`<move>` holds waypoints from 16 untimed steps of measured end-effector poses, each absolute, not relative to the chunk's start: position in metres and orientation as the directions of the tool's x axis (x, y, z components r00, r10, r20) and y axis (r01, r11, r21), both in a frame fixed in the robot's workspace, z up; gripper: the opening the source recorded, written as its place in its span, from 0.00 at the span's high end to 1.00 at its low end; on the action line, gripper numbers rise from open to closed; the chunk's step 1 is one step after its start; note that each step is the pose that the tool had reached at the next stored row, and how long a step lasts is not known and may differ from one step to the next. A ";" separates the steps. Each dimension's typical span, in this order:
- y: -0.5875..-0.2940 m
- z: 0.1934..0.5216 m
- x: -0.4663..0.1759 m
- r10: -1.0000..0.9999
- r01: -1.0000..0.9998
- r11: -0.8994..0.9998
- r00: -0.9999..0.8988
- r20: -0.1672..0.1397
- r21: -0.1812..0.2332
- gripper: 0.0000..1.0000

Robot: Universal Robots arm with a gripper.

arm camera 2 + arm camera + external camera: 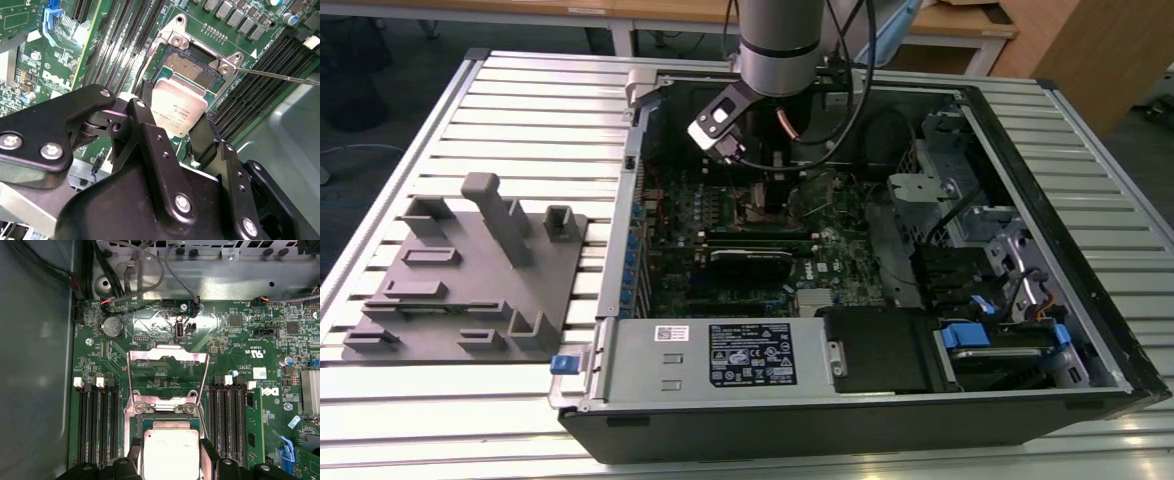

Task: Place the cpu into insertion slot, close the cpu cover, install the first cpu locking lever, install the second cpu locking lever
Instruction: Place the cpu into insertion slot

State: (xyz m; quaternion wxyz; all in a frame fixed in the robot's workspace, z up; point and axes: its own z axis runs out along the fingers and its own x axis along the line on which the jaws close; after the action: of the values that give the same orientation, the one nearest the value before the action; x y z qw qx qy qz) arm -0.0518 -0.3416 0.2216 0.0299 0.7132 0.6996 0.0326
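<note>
Editor: What does the gripper hold?

Photographer: The gripper (177, 107) clamps the cpu (179, 114) by two opposite edges, jaws parted just the chip's width, silver top up.

Editor: Where is the insertion slot from there?

Photographer: Under it and slightly ahead. The insertion slot (194, 67) sits mid-motherboard (92, 365), between two banks of memory slots (97, 425). The chip hangs over the half nearer the gripper's body, its edges roughly parallel to the socket's. The dark pin field shows past the chip's far edge, toward the hinge. Whether chip and socket touch, I cannot tell.

Editor: And the cover?

Photographer: The cpu cover (167, 356) stands raised from its hinge at the socket's far edge, clear of the chip. A thin lever (280, 76) juts from a socket corner, unlatched. The arm (781, 40) reaches into the computer case (854, 425) near its far wall.
</note>
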 end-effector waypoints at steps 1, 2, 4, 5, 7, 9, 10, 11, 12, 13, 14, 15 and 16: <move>-0.342 0.221 -0.052 1.000 0.996 -0.020 0.019 0.005 0.088 0.46; -0.342 0.220 -0.052 1.000 0.996 -0.019 0.019 0.005 0.088 0.46; -0.342 0.218 -0.052 1.000 0.996 -0.019 0.019 0.005 0.088 0.46; -0.342 0.217 -0.052 1.000 0.996 -0.020 0.019 0.005 0.088 0.46; -0.342 0.215 -0.052 1.000 0.996 -0.020 0.019 0.005 0.088 0.46; -0.342 0.212 -0.053 1.000 0.996 -0.020 0.019 0.005 0.088 0.46; -0.342 0.212 -0.053 1.000 0.996 -0.019 0.019 0.005 0.088 0.46; -0.341 0.211 -0.053 1.000 0.996 -0.019 0.019 0.005 0.088 0.46; -0.341 0.211 -0.053 1.000 0.996 -0.020 0.019 0.005 0.088 0.46; -0.341 0.210 -0.054 1.000 0.996 -0.020 0.019 0.005 0.088 0.46; -0.340 0.209 -0.054 1.000 0.996 -0.020 0.019 0.005 0.088 0.46; -0.339 0.209 -0.054 1.000 0.996 -0.019 0.019 0.005 0.088 0.46; -0.339 0.208 -0.055 1.000 0.996 -0.019 0.019 0.005 0.088 0.46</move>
State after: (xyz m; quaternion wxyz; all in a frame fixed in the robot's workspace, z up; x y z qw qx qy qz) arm -0.0546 -0.3389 0.2081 0.0299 0.7132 0.6995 0.0327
